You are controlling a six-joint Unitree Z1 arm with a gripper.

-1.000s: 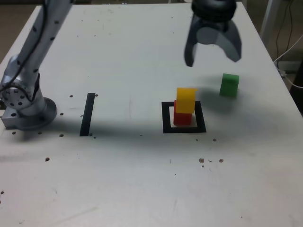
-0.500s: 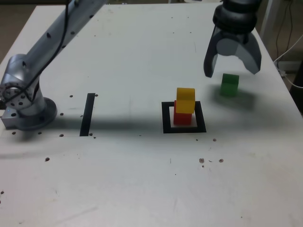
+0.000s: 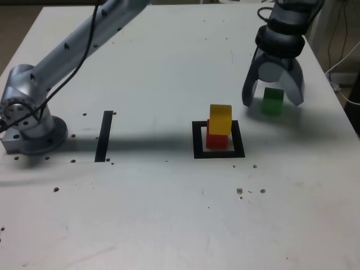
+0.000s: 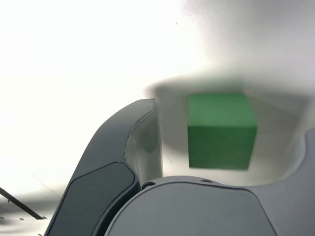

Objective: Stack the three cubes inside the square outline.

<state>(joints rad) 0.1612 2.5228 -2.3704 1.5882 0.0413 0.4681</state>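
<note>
The yellow cube (image 3: 220, 119) sits on top of the red cube (image 3: 216, 140), a little askew, inside the black tape square outline (image 3: 218, 153). The green cube (image 3: 273, 100) rests on the table toward the exterior view's right, outside the outline. My gripper (image 3: 271, 103) is open and lowered around it, one finger on each side, with gaps showing. In the wrist view the green cube (image 4: 221, 130) fills the space between the dark fingers (image 4: 118, 167), apart from them.
A straight black tape strip (image 3: 104, 135) lies at the exterior view's left, near the arm's base (image 3: 28, 132). The white table's right edge (image 3: 343, 107) runs close behind the gripper, with cables beyond it. Small dark specks dot the tabletop.
The open gripper has travelled to the exterior view's right and come down, from above and behind the stack to straddling the green cube. The cubes have not moved.
</note>
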